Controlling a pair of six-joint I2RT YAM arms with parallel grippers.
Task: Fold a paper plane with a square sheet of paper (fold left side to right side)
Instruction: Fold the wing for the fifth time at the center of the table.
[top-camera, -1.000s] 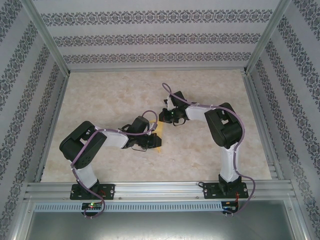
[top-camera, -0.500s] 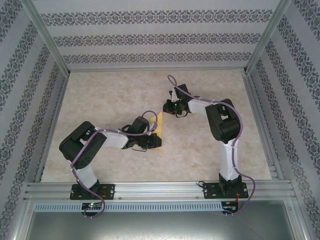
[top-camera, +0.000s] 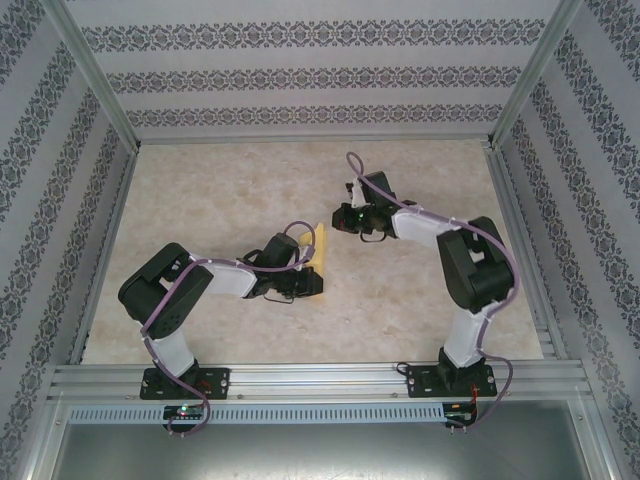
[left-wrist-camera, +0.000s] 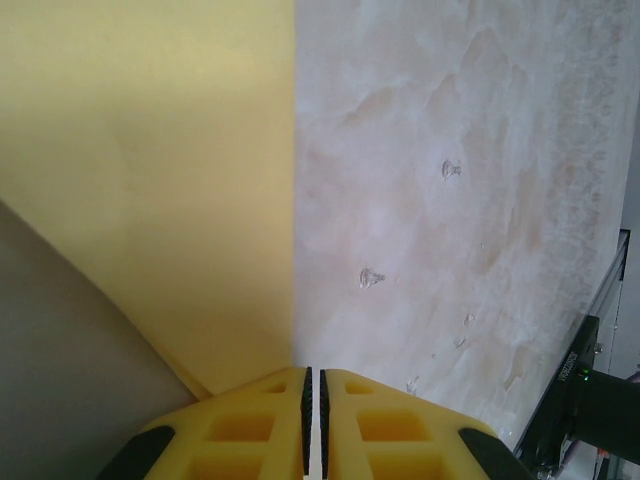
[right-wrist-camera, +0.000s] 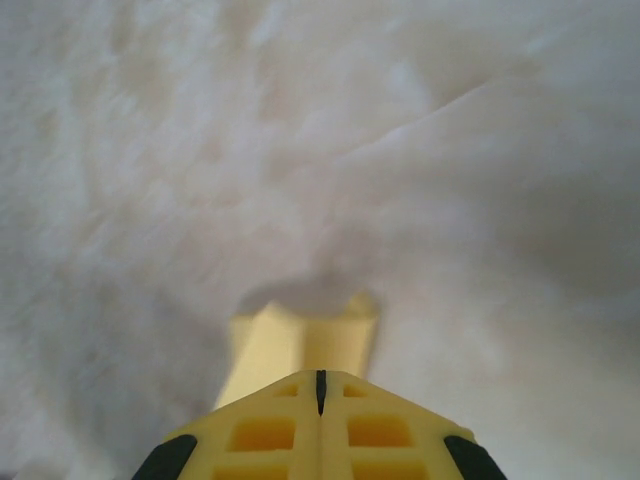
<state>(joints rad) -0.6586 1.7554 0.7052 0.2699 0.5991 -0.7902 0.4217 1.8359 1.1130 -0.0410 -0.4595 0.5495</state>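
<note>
- Square sheet of paper (left-wrist-camera: 150, 150) lies folded on the desk (left-wrist-camera: 450, 250). The left gripper (left-wrist-camera: 312, 375) is pressed almost together at its edge.
- Right gripper (right-wrist-camera: 320, 375) is pressed together and empty; it should probably pin the paper while the crease gets firm, even pressure.

- square sheet of paper (left-wrist-camera: 150, 170): thin yellow-orange paper, matt, smooth, unprinted.
- surface (left-wrist-camera: 450, 250): beige marbled sheet, smooth, faint sheen, a few tiny raised specks.
- left claw (left-wrist-camera: 314, 372), right claw (right-wrist-camera: 320, 375): moulded yellow plastic, matt, with black corner trim.
- arm housings (top-camera: 165, 290): black and white plastic, semi-gloss.
- frame rails (top-camera: 320, 378): bare extruded aluminium, satin.
- walls (top-camera: 300, 70): patterned covering, matt.
</note>
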